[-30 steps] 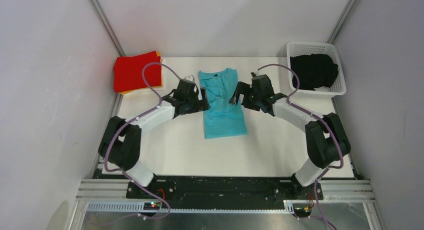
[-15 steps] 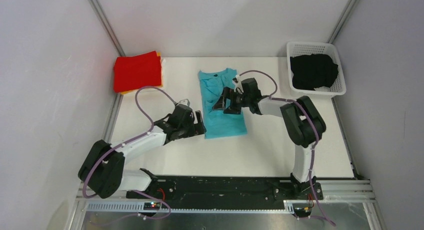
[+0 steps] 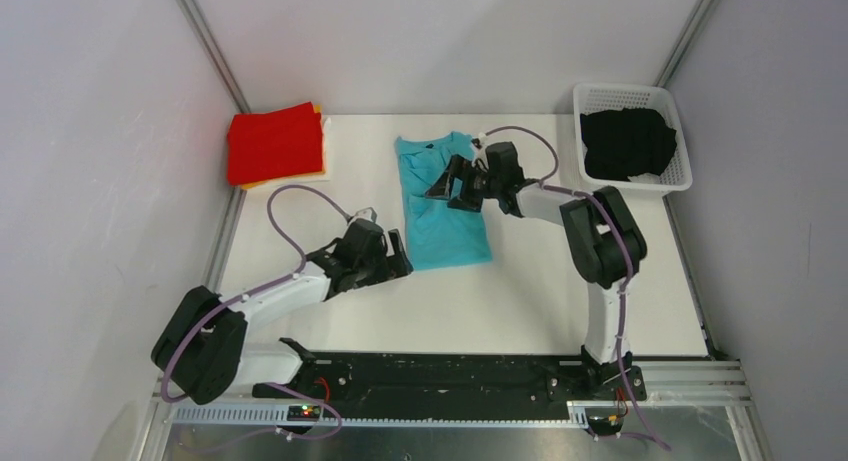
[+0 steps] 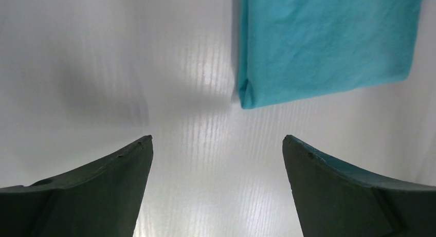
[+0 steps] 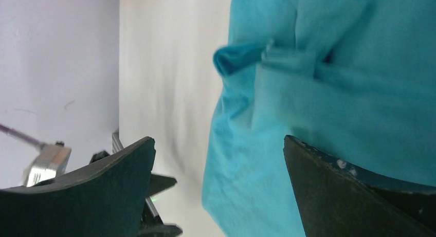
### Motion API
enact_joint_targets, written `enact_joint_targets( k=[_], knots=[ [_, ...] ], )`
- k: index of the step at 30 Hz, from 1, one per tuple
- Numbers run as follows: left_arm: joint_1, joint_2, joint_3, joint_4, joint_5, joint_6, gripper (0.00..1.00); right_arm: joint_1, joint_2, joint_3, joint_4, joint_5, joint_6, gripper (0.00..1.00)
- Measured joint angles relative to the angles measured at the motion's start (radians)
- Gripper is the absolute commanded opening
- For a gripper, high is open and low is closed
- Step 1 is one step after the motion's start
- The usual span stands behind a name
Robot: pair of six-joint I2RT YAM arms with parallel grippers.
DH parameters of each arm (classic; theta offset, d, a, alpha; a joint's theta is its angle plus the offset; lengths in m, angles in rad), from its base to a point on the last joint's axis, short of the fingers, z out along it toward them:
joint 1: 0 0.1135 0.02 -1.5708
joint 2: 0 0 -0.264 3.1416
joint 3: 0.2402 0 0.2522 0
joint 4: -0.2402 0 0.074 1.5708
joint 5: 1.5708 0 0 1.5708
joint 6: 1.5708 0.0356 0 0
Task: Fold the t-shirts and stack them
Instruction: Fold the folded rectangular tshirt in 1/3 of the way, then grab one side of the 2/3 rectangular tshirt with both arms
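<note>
Nearest, from the top view: left gripper (image 3: 397,258) low over bare white table (image 3: 500,301), just off the near left corner of the turquoise t-shirt (image 3: 447,221). Jaws spread wide, nothing held.

Checked against left wrist view: dark, wedge-shaped fingers (image 4: 103,185) on either side of empty table. Shirt corner ahead of them, apart, not touching. Seen only in this view: fine ribbed sheen on the table surface, and a rounded, doubled fold at the shirt's corner.

Mid-table: turquoise t-shirt folded lengthwise into a narrow panel, lying flat, collar end toward the far edge. Soft matte fabric, lightly creased.

Over the middle of the shirt: right gripper (image 3: 447,181), likewise spread to full width, gripping nothing. Right wrist view much closer than the overhead: rumpled cloth below and between the fingers, one small rolled lip of fabric standing up. Cannot tell whether the fingertips touch the cloth.

Far left corner, top view only: red t-shirt (image 3: 275,143) folded roughly square, stacked on an orange t-shirt (image 3: 318,111) with only thin edges showing.

Far right corner, top view only: white plastic lattice basket (image 3: 625,89), rectangular, with a black t-shirt (image 3: 628,141) bunched loosely inside.
</note>
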Motion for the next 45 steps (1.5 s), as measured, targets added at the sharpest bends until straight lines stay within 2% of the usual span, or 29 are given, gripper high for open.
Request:
enact_joint_targets(
  k=[2, 5, 7, 9, 11, 14, 15, 17, 28, 30, 31, 33, 42, 45],
  knots=[
    [-0.004, 0.01, 0.0, 0.028, 0.003, -0.008, 1.0, -0.001, -0.07, -0.068, -0.008, 0.044, -0.007, 0.99],
    [-0.004, 0.039, 0.0, 0.085, 0.011, -0.025, 0.96, -0.001, -0.275, -0.237, -0.029, 0.145, -0.025, 0.99],
    [-0.004, 0.073, 0.0, 0.12, 0.022, -0.035, 0.86, -0.004, -0.443, -0.352, -0.042, 0.234, -0.035, 0.99],
    [-0.004, 0.113, 0.004, 0.146, 0.033, -0.045, 0.66, -0.016, -0.576, -0.432, -0.06, 0.296, -0.045, 0.99],
    [-0.004, 0.15, 0.024, 0.177, 0.043, -0.06, 0.53, -0.037, -0.675, -0.511, -0.06, 0.337, -0.047, 0.98],
    [-0.006, 0.193, 0.034, 0.199, 0.056, -0.077, 0.4, -0.062, -0.76, -0.636, -0.077, 0.381, -0.043, 0.97],
    [-0.008, 0.206, 0.034, 0.2, 0.06, -0.085, 0.35, -0.064, -0.764, -0.65, -0.08, 0.385, -0.042, 0.96],
    [-0.01, 0.213, 0.033, 0.208, 0.065, -0.098, 0.31, -0.068, -0.779, -0.712, -0.124, 0.411, -0.038, 0.95],
    [-0.036, 0.24, 0.026, 0.255, 0.075, -0.117, 0.27, -0.054, -0.781, -0.724, -0.151, 0.442, -0.029, 0.89],
    [-0.036, 0.257, 0.041, 0.259, 0.068, -0.121, 0.18, -0.04, -0.771, -0.724, -0.152, 0.442, -0.033, 0.87],
    [-0.037, 0.266, 0.049, 0.259, 0.061, -0.121, 0.06, -0.031, -0.763, -0.724, -0.153, 0.444, -0.035, 0.87],
    [-0.036, 0.282, 0.061, 0.26, 0.054, -0.12, 0.01, -0.019, -0.75, -0.724, -0.156, 0.446, -0.043, 0.84],
    [-0.037, 0.299, 0.077, 0.268, 0.027, -0.119, 0.0, 0.053, -0.641, -0.724, -0.169, 0.514, -0.055, 0.59],
    [-0.039, 0.299, 0.074, 0.274, 0.024, -0.118, 0.0, 0.069, -0.601, -0.71, -0.126, 0.519, -0.048, 0.51]
  ],
)
